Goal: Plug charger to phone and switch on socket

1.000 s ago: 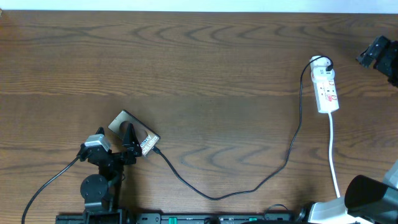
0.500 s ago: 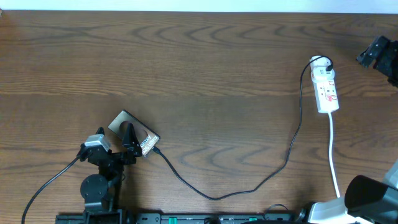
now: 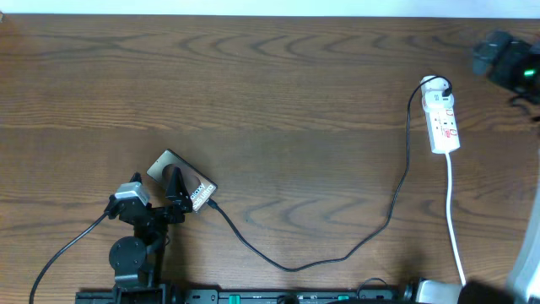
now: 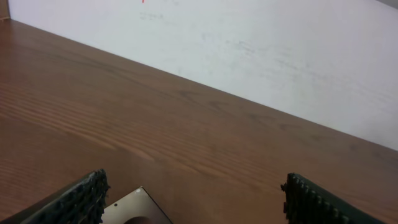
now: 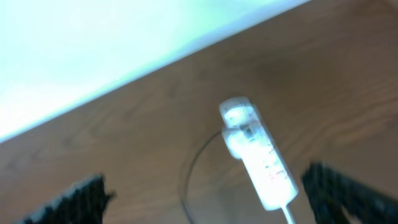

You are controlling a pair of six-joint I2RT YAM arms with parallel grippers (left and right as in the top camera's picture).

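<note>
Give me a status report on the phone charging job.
Left gripper open over phone. Right gripper open, near socket, not touching. Charger tip at phone edge. Nothing blocking socket.

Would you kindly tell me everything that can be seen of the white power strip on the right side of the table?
The power strip is a narrow white bar, plastic by its look, lying flat on the wooden table near its right edge. Small red marks dot its face. A white round plug sits at its far end, with a thin black cable leading off it. A white cord leaves its near end. Nothing else touches it.
</note>
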